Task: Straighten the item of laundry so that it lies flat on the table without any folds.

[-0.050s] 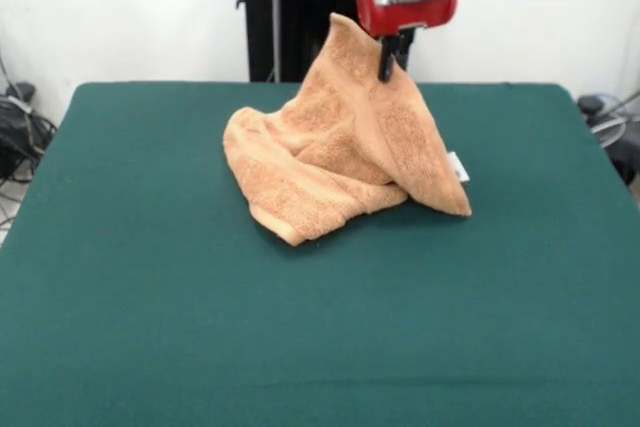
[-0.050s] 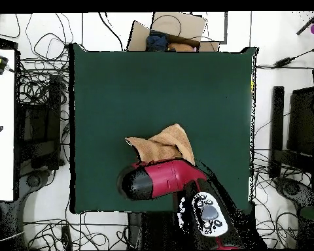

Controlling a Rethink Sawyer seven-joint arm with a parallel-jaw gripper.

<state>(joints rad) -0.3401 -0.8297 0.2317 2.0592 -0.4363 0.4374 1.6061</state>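
An orange-tan terry towel [image 1: 335,142], the item of laundry, is pulled up into a peak near the far middle of the green table [image 1: 150,297]. My gripper [image 1: 388,62] is shut on the towel just below that peak. The rest of the cloth hangs down in folds and bunches on the table, with a small white tag [image 1: 458,167] at its right edge. From overhead, the red and black arm [image 2: 156,180] covers the gripper and part of the towel [image 2: 163,145].
Cables and black equipment [image 1: 15,127] lie off the table's left and right edges. Overhead, a white desk [image 2: 1,124] stands to the left, monitors [image 2: 297,131] to the right, and a cardboard box [image 2: 173,29] beyond the top edge.
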